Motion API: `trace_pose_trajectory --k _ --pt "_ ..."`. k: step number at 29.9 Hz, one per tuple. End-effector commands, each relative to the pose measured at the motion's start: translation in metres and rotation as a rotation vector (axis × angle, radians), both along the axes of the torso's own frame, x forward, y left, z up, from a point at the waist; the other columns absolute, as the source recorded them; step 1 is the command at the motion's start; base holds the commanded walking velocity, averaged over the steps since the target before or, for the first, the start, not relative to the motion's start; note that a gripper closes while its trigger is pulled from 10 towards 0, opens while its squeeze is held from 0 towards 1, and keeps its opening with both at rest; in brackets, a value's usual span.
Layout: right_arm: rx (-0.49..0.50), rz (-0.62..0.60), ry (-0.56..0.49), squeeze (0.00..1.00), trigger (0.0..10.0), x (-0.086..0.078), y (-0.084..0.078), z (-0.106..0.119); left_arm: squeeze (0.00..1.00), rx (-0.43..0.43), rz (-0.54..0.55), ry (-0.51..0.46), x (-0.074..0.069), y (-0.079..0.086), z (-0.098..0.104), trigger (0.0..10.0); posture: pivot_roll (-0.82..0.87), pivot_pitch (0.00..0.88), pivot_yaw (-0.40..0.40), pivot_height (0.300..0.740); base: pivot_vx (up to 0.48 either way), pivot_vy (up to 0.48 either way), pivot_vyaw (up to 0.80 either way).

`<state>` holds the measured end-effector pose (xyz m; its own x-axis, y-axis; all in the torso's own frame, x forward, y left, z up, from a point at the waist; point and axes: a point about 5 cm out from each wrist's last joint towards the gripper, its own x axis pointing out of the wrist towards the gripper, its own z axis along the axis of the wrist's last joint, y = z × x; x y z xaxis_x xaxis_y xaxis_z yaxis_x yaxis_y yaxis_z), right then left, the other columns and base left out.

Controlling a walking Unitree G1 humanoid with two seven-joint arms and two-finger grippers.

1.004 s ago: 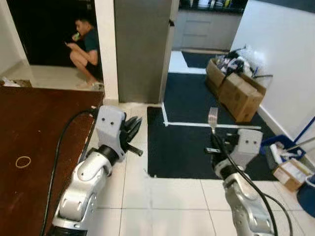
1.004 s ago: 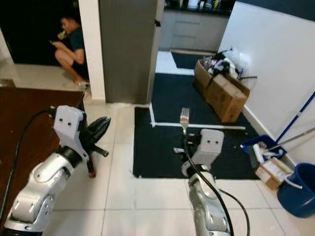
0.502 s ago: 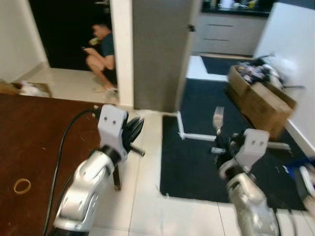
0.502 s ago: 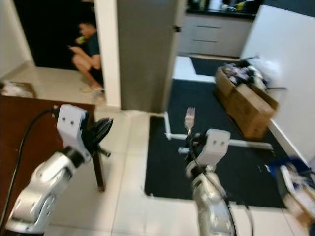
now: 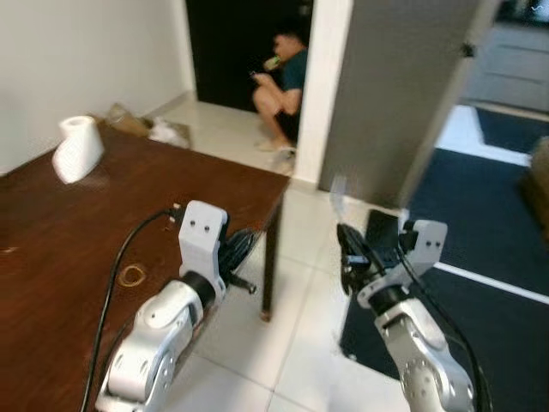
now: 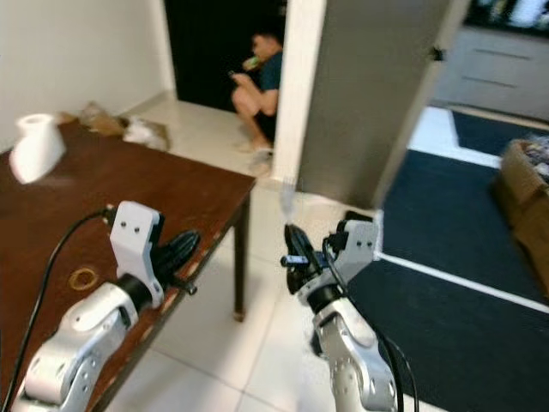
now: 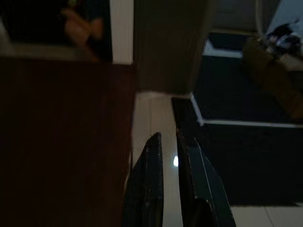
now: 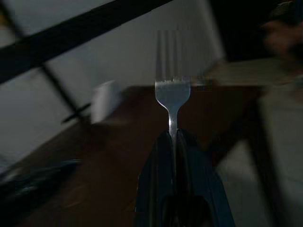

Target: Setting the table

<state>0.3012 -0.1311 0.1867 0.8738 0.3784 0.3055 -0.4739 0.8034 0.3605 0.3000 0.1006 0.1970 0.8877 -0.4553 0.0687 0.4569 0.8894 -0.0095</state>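
Note:
My right gripper (image 5: pixel 347 251) is shut on the handle of a silver fork (image 8: pixel 172 97), which stands upright with its tines up, blurred in the eye views (image 6: pixel 288 196). It hovers over the tiled floor, to the right of the corner of the dark brown wooden table (image 5: pixel 77 223). My left gripper (image 5: pixel 237 254) is held at the table's near right edge, its black fingers (image 7: pixel 150 165) close together with nothing between them. In the right wrist view the fork points toward the table.
On the table lie a white paper roll (image 5: pixel 77 148) at the far left and a small rubber band (image 5: pixel 131 275) near my left arm. A person (image 5: pixel 280 79) crouches in the dark doorway beyond. A grey pillar (image 5: pixel 395 94) and a dark rug (image 5: pixel 489 309) are on the right.
The camera has swung left, so the table now takes up the left half and the paper roll has come into view. The fork stays gripped upright in my right gripper.

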Motion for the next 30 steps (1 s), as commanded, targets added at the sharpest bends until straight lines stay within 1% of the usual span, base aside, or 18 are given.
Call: trace_pose_trajectory --k 1,2,3,4,5,7,8,11,18,21,30 --pt "0.025 0.091 -0.022 0.0 10.0 -0.007 0.008 0.005 0.0 0.015 0.009 0.043 -0.002 -0.002 -0.006 10.0 0.1 0.05 0.029 0.74 0.0 0.0 0.8" --pt "0.025 0.091 -0.022 0.0 10.0 -0.007 0.008 0.005 0.0 0.015 0.009 0.043 -0.002 -0.002 -0.006 10.0 0.1 0.05 0.029 0.74 0.0 0.0 0.8" --pt "0.035 0.122 -0.025 0.0 10.0 -0.009 0.011 0.006 0.0 0.018 0.017 0.045 -0.002 -0.002 -0.006 10.0 0.1 0.05 0.029 0.74 0.0 0.0 0.8" --pt "0.067 0.198 -0.031 0.0 10.0 -0.014 0.017 0.009 0.0 0.026 0.04 0.062 -0.001 -0.001 -0.008 10.0 0.11 0.05 0.031 0.74 0.0 0.0 0.8" --pt "0.067 0.198 -0.031 0.0 10.0 -0.014 0.017 0.009 0.0 0.026 0.04 0.062 -0.001 -0.001 -0.008 10.0 0.11 0.05 0.031 0.74 0.0 0.0 0.8" --pt "0.102 0.258 -0.036 0.0 10.0 -0.018 0.021 0.012 0.0 0.03 0.055 0.076 0.0 0.0 -0.008 10.0 0.11 0.05 0.033 0.74 0.0 0.0 0.8" --pt "0.102 0.258 -0.036 0.0 10.0 -0.018 0.021 0.012 0.0 0.03 0.055 0.076 0.0 0.0 -0.008 10.0 0.11 0.05 0.033 0.74 0.0 0.0 0.8" --pt "0.138 0.311 -0.04 0.0 10.0 -0.022 0.024 0.016 0.0 0.037 0.075 0.099 0.002 0.002 -0.008 10.0 0.11 0.049 0.035 0.74 0.0 0.0 0.8" --pt "0.165 0.357 -0.044 0.0 10.0 -0.025 0.026 0.019 0.0 0.058 0.103 0.12 0.005 0.003 -0.009 10.0 0.11 0.048 0.04 0.74 0.0 0.0 0.8" --pt "0.169 0.378 -0.042 0.0 10.0 -0.027 0.028 0.02 0.0 0.077 0.135 0.131 0.008 0.004 -0.01 10.0 0.11 0.048 0.044 0.74 0.0 0.0 0.8" --pt "0.185 0.4 -0.037 0.0 10.0 -0.029 0.029 0.02 0.0 0.093 0.153 0.122 0.011 0.005 -0.008 10.0 0.11 0.048 0.048 0.74 0.0 0.0 0.8"
